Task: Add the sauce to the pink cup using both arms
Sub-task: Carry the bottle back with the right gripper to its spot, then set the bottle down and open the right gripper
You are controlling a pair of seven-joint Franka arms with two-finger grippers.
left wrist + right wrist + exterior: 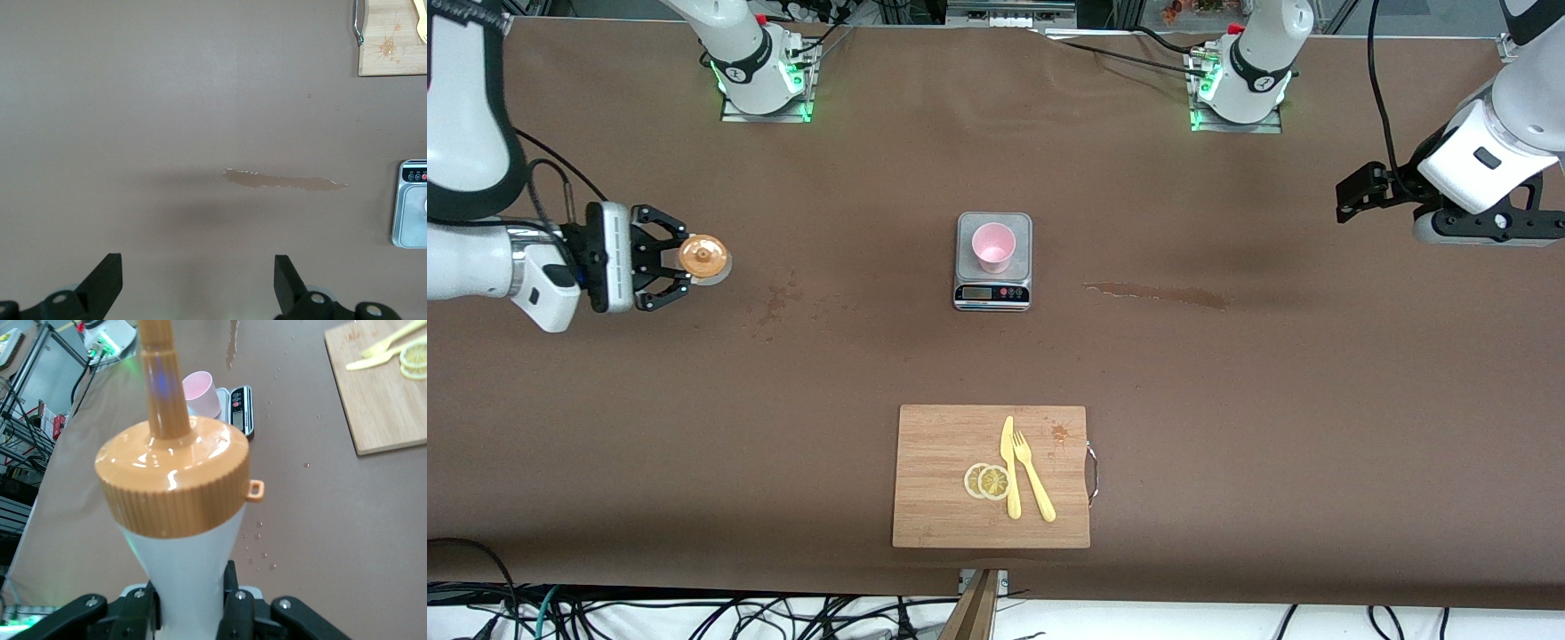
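The pink cup point(993, 246) stands upright on a small silver scale point(993, 289) in the middle of the table. It also shows in the right wrist view point(200, 392). My right gripper point(680, 260) is shut on the whitish squeeze bottle point(180, 567) with its orange nozzle cap point(703, 256), held in the air over the right arm's end of the table, well apart from the cup. No sauce shows through the bottle's wall. My left gripper point(1352, 196) is open and empty point(198, 280), up over the left arm's end of the table.
A wooden cutting board point(943, 516) with lemon slices point(989, 481), a yellow knife point(1009, 467) and a yellow fork point(1033, 476) lies nearer the front camera. A brownish spill streak point(1156, 293) lies beside the scale toward the left arm's end. Small drip spots point(778, 302) lie toward the right arm's end.
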